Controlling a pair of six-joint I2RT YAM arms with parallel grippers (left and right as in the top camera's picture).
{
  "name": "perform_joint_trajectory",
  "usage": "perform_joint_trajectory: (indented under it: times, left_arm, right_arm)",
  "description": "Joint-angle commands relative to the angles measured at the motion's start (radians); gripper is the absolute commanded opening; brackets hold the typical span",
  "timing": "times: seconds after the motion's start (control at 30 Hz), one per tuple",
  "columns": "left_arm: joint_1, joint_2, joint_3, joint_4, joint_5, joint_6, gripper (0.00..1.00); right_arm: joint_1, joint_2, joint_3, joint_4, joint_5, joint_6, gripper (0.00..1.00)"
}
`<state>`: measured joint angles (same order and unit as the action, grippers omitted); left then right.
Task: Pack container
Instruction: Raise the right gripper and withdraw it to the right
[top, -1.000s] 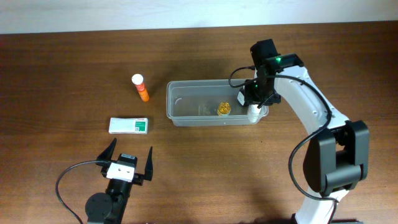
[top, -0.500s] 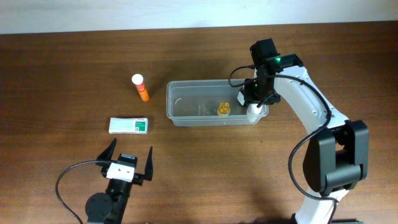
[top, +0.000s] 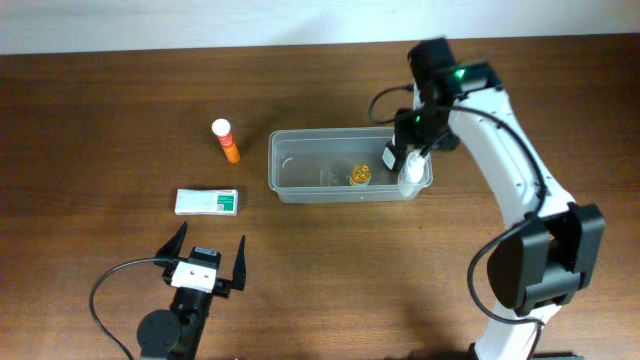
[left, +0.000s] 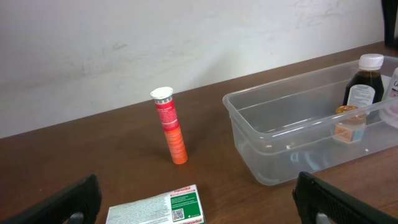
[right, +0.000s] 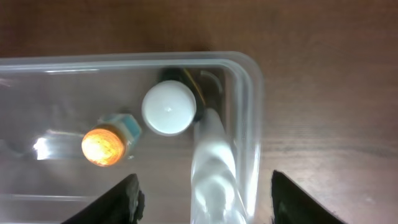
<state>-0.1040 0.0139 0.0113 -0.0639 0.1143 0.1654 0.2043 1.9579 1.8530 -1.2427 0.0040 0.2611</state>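
Right arm, over the right end of the container (top: 273, 165), which sits mid-table (top: 100, 120), long side left to right.

Right gripper (right: 204, 183): fingers spread wide, pinching nothing. A white bottle (right: 214, 158) lies between them, below, touched by neither.

Left gripper (top: 212, 245): fingers fully spread, empty, parked near the table's front edge, well apart from everything.

In the container: the white bottle against the end wall, a dark bottle with a white cap (right: 168, 109) just beside it, and a small gold-capped jar (right: 102, 146) further in. The white bottle stands leaning on the wall.

Outside: an orange tube (top: 226, 141) standing upright and a white-and-green box (top: 207, 202) lying flat, both to the container's left. Packing looks part done.

Risks:
- One of my right fingers seems to hang beyond the end wall, the other over the inside. Any drop or sideways pull could catch the rim and drag or tilt the light tub.
- A leaning white bottle could slide onto the dark bottle and knock it over.
- The tube is tall and narrow; a clumsy approach topples it and it rolls.
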Motion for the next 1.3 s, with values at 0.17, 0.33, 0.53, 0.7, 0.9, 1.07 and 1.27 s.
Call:
perform_joint_trajectory:
  times: [0.17, 0.33, 0.53, 0.7, 0.9, 1.07, 1.27]
  left_arm:
    - [0.005, -0.007, -0.002, -0.005, -0.007, 0.016, 0.99]
    - [0.005, -0.007, -0.002, -0.005, -0.007, 0.016, 0.99]
    - [0.005, -0.007, -0.002, -0.005, -0.007, 0.016, 0.99]
    - [0.005, -0.007, -0.002, -0.005, -0.007, 0.016, 0.99]
    - [0.005, -0.007, -0.002, -0.005, -0.007, 0.016, 0.99]
    - [0.005, -0.007, -0.002, -0.005, -0.007, 0.016, 0.99]
    - [0.005, -0.007, -0.002, -0.005, -0.007, 0.016, 0.99]
  right_arm:
    - [-0.121, -0.043, 0.304, -0.224, 0.114, -0.017, 0.98]
    - [-0.253, -0.04, 0.324, -0.279, 0.102, -0.011, 0.98]
    - [-0.419, -0.038, 0.266, -0.273, 0.006, 0.044, 0.98]
    - [-0.508, -0.038, 0.227, -0.271, 0.008, 0.044, 0.98]
    - [-0.562, -0.038, 0.181, -0.249, 0.007, 0.048, 0.98]
    - [-0.566, -0.038, 0.174, -0.249, 0.008, 0.047, 0.98]
    - [-0.566, -0.038, 0.174, -0.245, 0.007, 0.047, 0.98]
